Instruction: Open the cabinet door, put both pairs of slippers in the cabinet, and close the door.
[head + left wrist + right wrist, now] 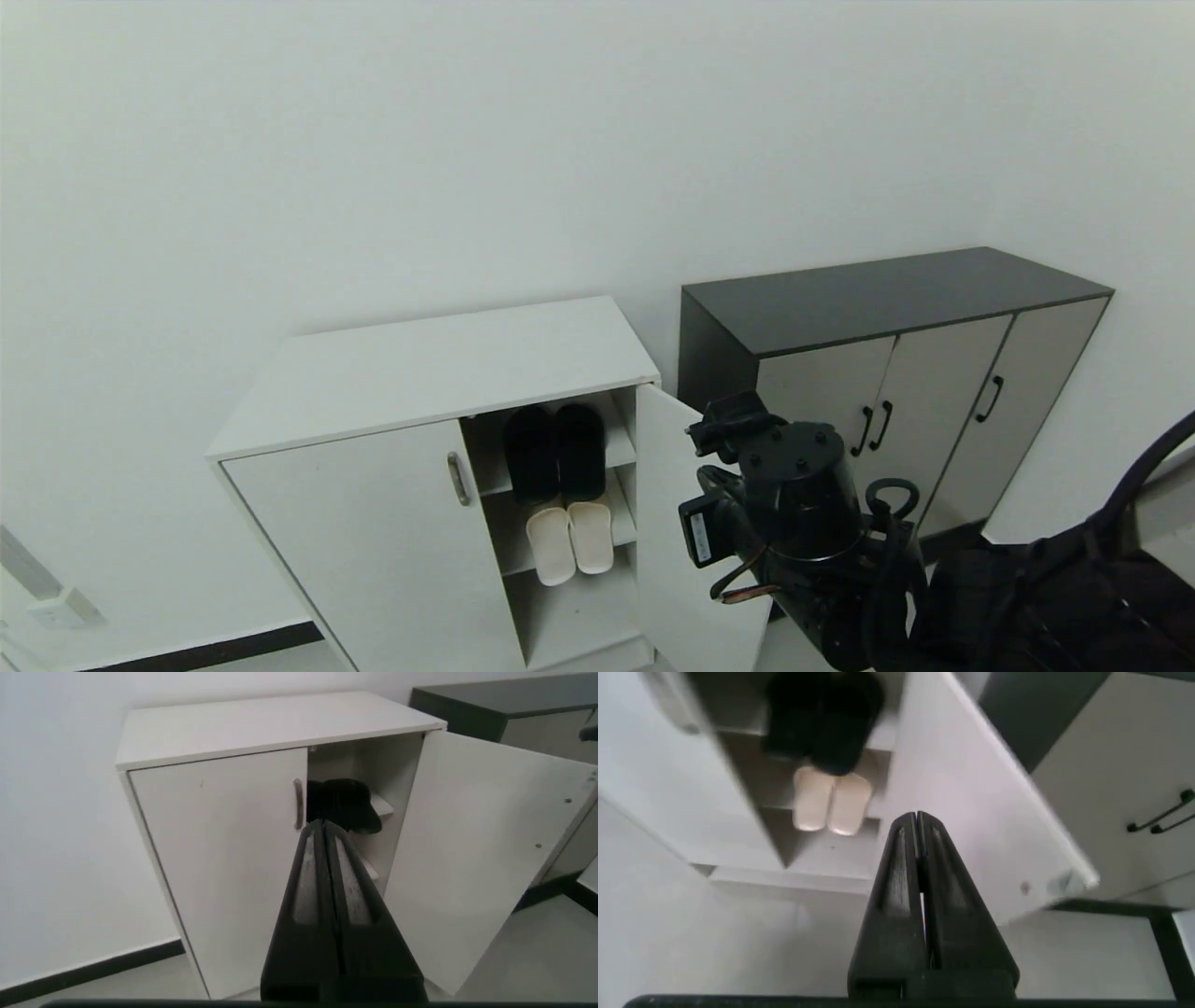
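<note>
The white cabinet [439,369] stands against the wall with its right door [686,541] swung open and its left door [373,551] closed. Inside, a black pair of slippers [554,453] lies on the upper shelf and a cream pair of slippers [569,539] on the shelf below. My right gripper [920,831] is shut and empty, hovering in front of the open door [990,793]. My left gripper [324,835] is shut and empty too, held out in front of the cabinet's middle, near the left door's handle [298,804].
A dark-topped cabinet [896,299] with several grey doors and black handles stands right beside the white one. The open door swings out toward it. A wall socket [61,609] sits low on the left.
</note>
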Tool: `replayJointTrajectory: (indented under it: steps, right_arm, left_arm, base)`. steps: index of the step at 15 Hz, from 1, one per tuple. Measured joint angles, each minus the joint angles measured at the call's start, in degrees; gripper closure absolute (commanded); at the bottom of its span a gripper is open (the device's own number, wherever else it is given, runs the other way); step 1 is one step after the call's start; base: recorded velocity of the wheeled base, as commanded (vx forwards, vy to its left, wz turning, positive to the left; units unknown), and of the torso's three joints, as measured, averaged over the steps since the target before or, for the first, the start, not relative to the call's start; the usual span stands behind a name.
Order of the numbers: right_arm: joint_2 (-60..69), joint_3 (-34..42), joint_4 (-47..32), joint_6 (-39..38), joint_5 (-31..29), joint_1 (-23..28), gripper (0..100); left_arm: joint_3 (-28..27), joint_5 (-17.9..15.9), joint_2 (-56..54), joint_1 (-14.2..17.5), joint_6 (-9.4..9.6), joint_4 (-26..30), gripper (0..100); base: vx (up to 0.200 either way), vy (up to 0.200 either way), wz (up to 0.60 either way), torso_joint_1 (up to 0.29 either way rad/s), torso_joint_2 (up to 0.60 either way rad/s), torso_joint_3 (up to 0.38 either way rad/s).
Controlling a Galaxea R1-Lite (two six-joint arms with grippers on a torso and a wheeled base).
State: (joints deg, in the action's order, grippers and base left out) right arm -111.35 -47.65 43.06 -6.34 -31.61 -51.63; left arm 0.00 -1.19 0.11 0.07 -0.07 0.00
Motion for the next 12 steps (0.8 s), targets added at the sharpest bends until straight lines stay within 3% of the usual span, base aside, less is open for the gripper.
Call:
replayJointTrajectory:
  steps: [5,12]
  right_arm:
    - [-0.23,-0.02,-0.04,0.0,-0.22,1.83,100]
    - [-2.77,-6.45,-1.45,-0.22,2.13,11.03,100]
  left_arm:
    - [0.0,-0.04,0.0,0.0,0.0,0.0,100]
    - [0.0,-0.02,0.0,0.0,0.0,0.0,100]
  base:
    - [0.0,0.0,0.0,0.0,0.0,0.0]
    - [0.0,0.0,0.0,0.0,0.0,0.0]
